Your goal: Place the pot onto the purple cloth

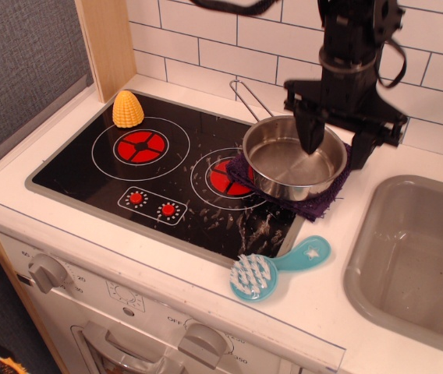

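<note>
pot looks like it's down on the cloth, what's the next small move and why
Probably lift the claw straight up and clear. The pot sits level on the purple cloth, and the claw's fingers look spread apart, one inside the pot and one outside the rim, so it seems released. A vertical retreat should avoid nudging the rim or the handle.

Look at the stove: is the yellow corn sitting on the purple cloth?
No. The yellow corn stands at the stovetop's back left corner, far from the purple cloth, which holds only the pot.
</note>
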You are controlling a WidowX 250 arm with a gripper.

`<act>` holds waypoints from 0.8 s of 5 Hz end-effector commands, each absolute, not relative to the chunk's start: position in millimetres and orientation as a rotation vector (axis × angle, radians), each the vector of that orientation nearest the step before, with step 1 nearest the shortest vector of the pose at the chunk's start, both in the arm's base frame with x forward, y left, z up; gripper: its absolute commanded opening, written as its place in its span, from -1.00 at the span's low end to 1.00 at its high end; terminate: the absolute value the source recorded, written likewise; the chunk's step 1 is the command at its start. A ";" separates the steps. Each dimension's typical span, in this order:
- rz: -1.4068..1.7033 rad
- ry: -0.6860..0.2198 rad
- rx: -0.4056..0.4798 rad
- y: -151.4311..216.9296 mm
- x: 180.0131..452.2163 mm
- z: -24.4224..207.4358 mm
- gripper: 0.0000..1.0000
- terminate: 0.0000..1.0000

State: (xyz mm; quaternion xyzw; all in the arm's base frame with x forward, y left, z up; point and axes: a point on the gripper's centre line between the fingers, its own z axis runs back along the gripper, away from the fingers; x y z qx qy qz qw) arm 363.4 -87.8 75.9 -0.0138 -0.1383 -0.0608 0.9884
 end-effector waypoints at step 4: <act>-0.041 -0.378 -0.151 -87.0 332.1 122.6 1.00 1.00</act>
